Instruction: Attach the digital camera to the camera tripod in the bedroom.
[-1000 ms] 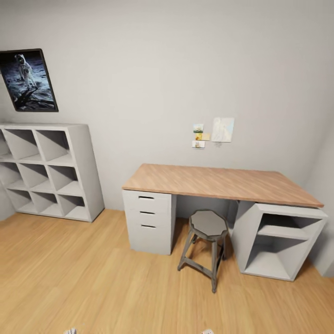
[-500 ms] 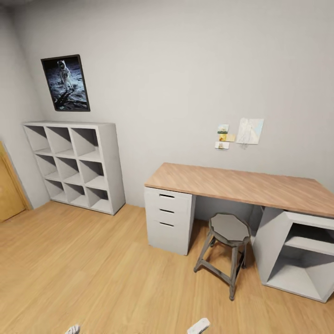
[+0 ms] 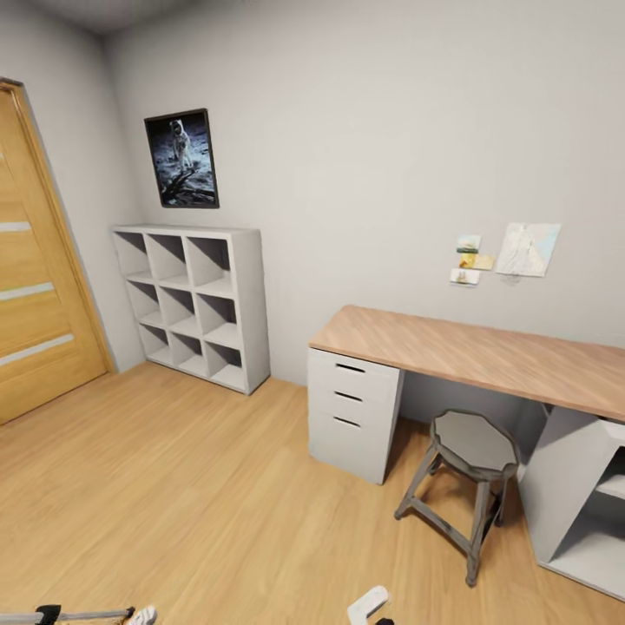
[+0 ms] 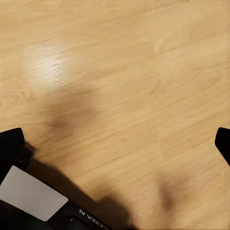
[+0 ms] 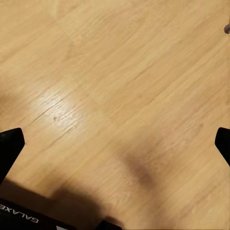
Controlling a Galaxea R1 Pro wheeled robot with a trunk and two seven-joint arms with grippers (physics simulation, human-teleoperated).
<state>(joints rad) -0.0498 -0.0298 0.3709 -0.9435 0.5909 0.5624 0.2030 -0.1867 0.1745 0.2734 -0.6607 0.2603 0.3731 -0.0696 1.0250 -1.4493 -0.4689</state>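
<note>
The digital camera is out of view. A thin silver rod with a black joint (image 3: 61,615) lies along the bottom left edge of the head view; it looks like a leg of the camera tripod, the rest being cut off. My left gripper (image 4: 117,143) hangs open over bare wood floor, its black fingertips (image 4: 12,141) far apart at the picture's sides. My right gripper (image 5: 117,143) is also open above the floor, nothing between its fingertips (image 5: 10,143). White parts of my arms (image 3: 369,602) peek in at the head view's lower edge.
In the bedroom, a wooden door (image 3: 39,286) stands at the left and a grey cube shelf (image 3: 191,304) against the far wall under an astronaut poster (image 3: 181,159). At the right are the wooden desk (image 3: 469,351) with grey drawers (image 3: 351,412) and a grey stool (image 3: 469,473).
The head camera has turned left: shelf, desk and stool have slid to the right in the picture, the door has come into view, and the silver rod has appeared at the bottom left.
</note>
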